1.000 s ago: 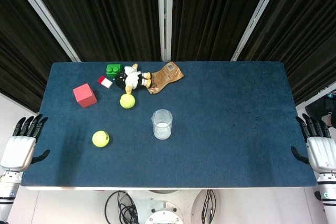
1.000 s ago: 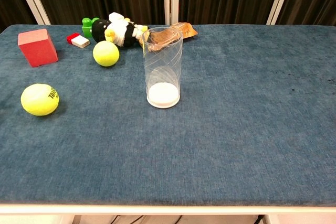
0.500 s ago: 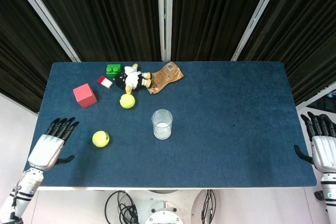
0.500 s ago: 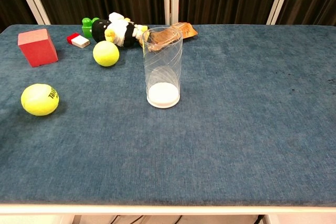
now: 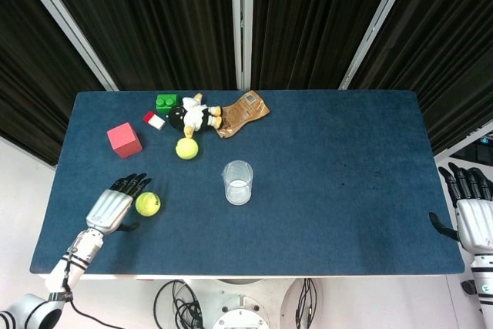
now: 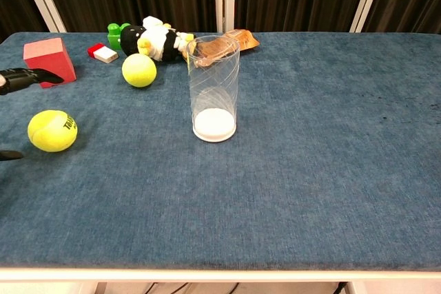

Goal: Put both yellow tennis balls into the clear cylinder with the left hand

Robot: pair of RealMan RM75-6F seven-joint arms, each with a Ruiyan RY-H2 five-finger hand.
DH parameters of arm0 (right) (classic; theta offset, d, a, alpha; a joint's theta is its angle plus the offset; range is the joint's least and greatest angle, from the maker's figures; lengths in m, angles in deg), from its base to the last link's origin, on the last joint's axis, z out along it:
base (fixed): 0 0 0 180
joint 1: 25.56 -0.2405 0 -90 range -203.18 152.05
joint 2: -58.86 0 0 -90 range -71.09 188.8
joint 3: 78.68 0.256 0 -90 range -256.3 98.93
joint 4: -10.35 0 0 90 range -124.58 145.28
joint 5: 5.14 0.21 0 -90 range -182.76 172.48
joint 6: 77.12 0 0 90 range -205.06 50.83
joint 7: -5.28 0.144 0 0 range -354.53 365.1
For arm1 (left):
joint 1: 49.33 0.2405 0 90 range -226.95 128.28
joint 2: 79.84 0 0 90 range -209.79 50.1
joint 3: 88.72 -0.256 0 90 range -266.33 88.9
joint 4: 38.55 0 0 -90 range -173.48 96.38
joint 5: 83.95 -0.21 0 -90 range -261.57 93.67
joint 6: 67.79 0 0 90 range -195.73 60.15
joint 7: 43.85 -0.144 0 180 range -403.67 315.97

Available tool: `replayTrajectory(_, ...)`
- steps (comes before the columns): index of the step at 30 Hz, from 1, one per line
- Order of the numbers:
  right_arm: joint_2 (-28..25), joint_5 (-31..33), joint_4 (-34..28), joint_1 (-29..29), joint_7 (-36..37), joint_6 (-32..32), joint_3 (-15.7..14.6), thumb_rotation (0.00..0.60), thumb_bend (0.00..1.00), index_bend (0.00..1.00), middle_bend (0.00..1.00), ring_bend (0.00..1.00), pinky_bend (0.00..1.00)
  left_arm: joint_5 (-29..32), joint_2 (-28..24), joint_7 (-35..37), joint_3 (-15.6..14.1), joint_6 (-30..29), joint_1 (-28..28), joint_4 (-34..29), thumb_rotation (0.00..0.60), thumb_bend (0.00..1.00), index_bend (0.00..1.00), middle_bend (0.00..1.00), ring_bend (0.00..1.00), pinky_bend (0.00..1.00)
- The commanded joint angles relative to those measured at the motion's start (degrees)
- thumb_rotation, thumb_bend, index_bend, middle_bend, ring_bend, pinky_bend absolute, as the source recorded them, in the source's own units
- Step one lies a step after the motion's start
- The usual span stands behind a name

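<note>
- While spread above the blue table point(image 5: 347, 190), left hand point(image 5: 115, 204) sits just left of the near tennis ball point(image 5: 148, 203), fingers apart, holding nothing; contact with the ball cannot be told from the head view.
- From the chest view, only dark fingertips point(image 6: 31, 77) of that hand showing at the left edge, above and left of the same ball point(image 6: 52, 130), plus a thumb tip low at the edge.
- Right hand point(image 5: 475, 217) off the table's right edge in the head view, fingers extended and apart, empty; out of frame in the chest view.
- Near tennis ball lying on the cloth, well left of the clear cylinder point(image 5: 238, 182), dark print on its side facing the chest camera.
- Far tennis ball point(image 5: 186, 148) resting behind and to the left of the cylinder, just in front of the plush toy point(image 5: 194, 116).
- Clear cylinder standing upright near the table's middle, white base, nothing inside point(image 6: 213, 87).
- Red cube point(image 5: 124, 139) toward the left side, behind the left hand and apart from both balls.
- Green brick point(image 5: 166, 102) and small red-and-white block point(image 5: 154, 119) at the far left, beside the plush toy.
- Brown packet point(image 5: 242, 112) lying flat just right of the plush toy, touching it.
</note>
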Motion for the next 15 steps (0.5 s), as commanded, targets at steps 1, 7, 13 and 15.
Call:
replayTrajectory(1,-0.2,0.4,-0.1,-0.2,0.0,-0.5,0.1,0.6,0.22,0.0,0.0,0.0,0.0,0.6,1.2,0.5,0.1,0.6,-0.6,1.6,0.6,0.16,0.06,0.0,0.0,0.22)
replayTrajectory(7,-0.3,1.0,0.1,-0.6,0.3,-1.8,0.0,0.6,0.22,0.0,0.0,0.0,0.0,0.0,2.2,2.1,-0.6,1.4,-1.8,3.6,0.6,0.17,0.15,0.08,0.09,0.31)
replayTrajectory(13,0.1,0.6,1.1,-0.5,1.0,-1.6,-0.2,0.6,0.22,0.0,0.0,0.0,0.0,-2.1,4.1,4.6,-1.4,0.6,-2.8,6.6,0.6,0.23,0.27,0.2,0.19,0.41)
replayTrajectory(15,0.1,0.6,1.1,-0.4,1.2,-1.4,-0.1,0.6,0.22,0.0,0.0,0.0,0.0,-2.1,4.7,4.8,-1.7,0.9,-3.1,7.8,0.6,0.24,0.31,0.24,0.22,0.44)
